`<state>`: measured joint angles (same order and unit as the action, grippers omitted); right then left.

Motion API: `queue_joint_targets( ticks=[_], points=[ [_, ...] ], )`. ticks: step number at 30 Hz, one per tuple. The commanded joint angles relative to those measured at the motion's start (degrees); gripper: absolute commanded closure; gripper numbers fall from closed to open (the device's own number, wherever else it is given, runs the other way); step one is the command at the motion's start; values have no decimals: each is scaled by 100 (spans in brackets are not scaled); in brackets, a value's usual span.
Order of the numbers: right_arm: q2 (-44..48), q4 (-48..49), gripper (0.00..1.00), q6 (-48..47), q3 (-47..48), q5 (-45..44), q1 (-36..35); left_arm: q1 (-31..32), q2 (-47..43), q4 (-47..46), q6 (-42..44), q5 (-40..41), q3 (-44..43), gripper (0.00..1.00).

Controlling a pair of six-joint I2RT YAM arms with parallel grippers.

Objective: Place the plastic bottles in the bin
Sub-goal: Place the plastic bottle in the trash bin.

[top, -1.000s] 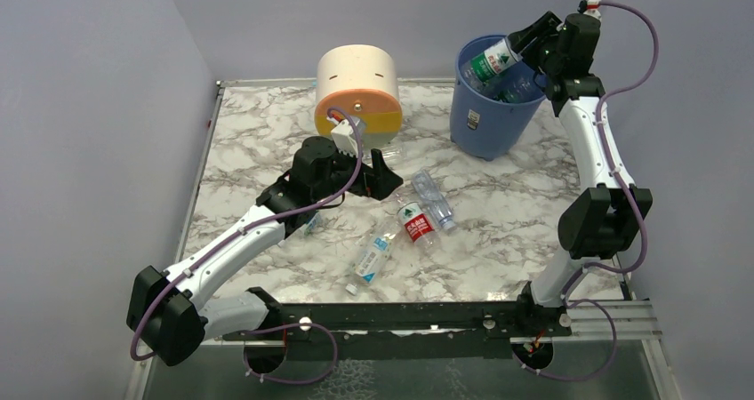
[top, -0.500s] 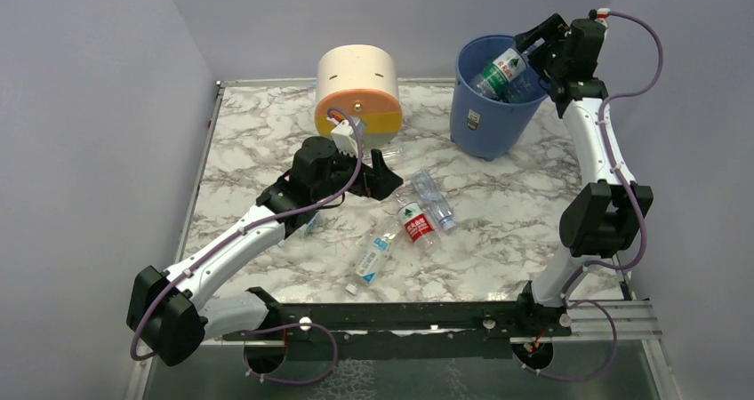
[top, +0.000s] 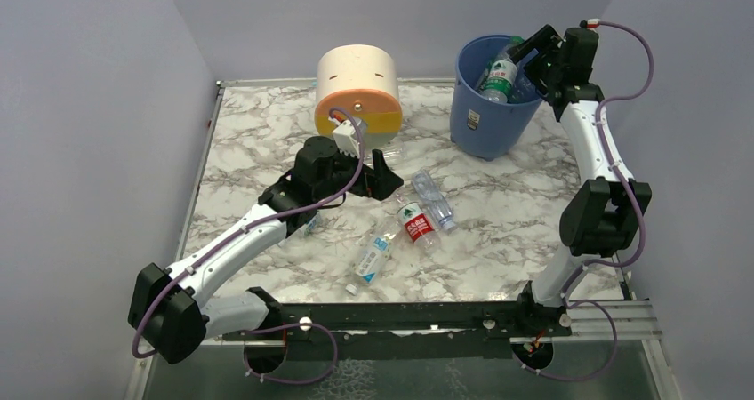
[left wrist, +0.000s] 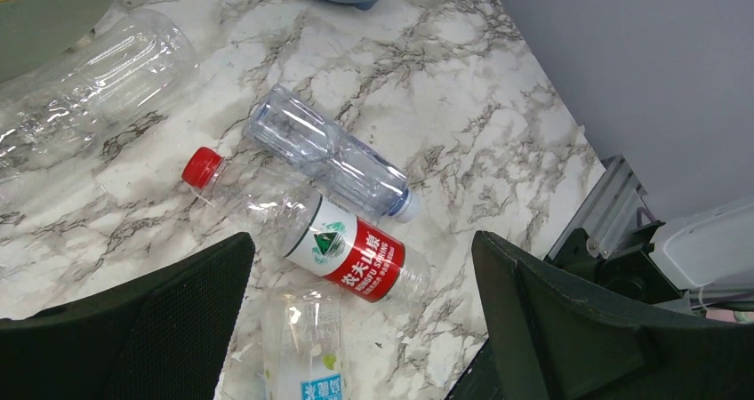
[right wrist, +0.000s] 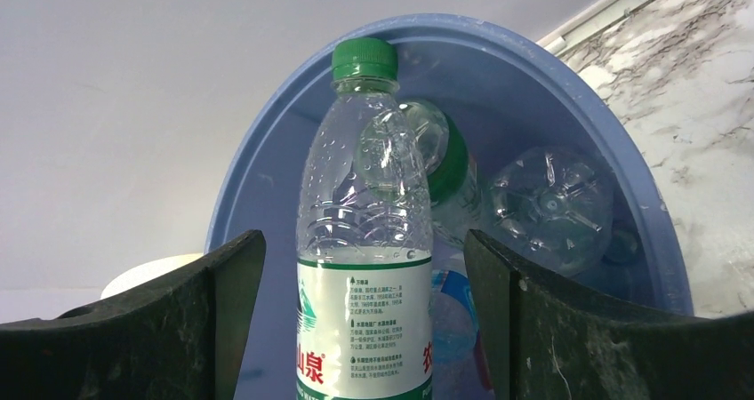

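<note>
Two arms to go through. Got the right arm (top: 605,213) stretched tall toward the far right corner, wrist bent over the rim of the blue bin (top: 480,120). Right fingers (right wrist: 605,329) spread wide, with a gap on each side of the green-capped bottle (right wrist: 364,311), so not pinching it. Looks roughly upright from the wrist view, cap up, lower part out of shot, over the bin's mouth with a few more bottles (right wrist: 542,204) down inside. Got the left arm (top: 240,240) lying low and long across the surface, elbow near the front left, wrist around the middle. Left fingers (left wrist: 133,329) wide apart too and holding nothing, hovering above a little cluster: red-label bottle (left wrist: 342,249) with a red cap, clear bottle (left wrist: 329,156) lying just beside it, blue-label bottle (left wrist: 302,356) poking in from below. Also one more see-through bottle (left wrist: 98,84) over by the cream-and-orange drawer unit (top: 357,84). Underneath it all, white marble-look surface (top: 498,231) with grey veins, boxed in by plain lilac-grey walls (top: 89,107).
</note>
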<state>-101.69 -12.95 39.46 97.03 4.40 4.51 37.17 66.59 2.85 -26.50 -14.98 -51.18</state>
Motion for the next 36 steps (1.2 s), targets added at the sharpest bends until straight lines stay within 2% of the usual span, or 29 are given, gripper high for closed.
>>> queue_joint_targets(
  ticks=[1,6,10,24,31,36],
  points=[
    [219,29,15,-138,-25,228,23,-26,32,-70,34,-119,-51,1],
    [294,120,16,-191,61,509,23,-25,46,-65,18,-116,-34,1],
    [-115,-327,18,-264,462,564,23,-25,74,-115,-13,-162,-32,1],
    [-1046,-525,21,-317,1062,1066,14,-25,165,-90,10,-169,-118,1],
    [-1050,-547,37,-517,1184,1026,15,-25,188,-103,-38,-196,-138,1],
    [-810,-494,44,-733,1186,827,14,-25,203,-104,-32,-198,-156,1]
  ],
)
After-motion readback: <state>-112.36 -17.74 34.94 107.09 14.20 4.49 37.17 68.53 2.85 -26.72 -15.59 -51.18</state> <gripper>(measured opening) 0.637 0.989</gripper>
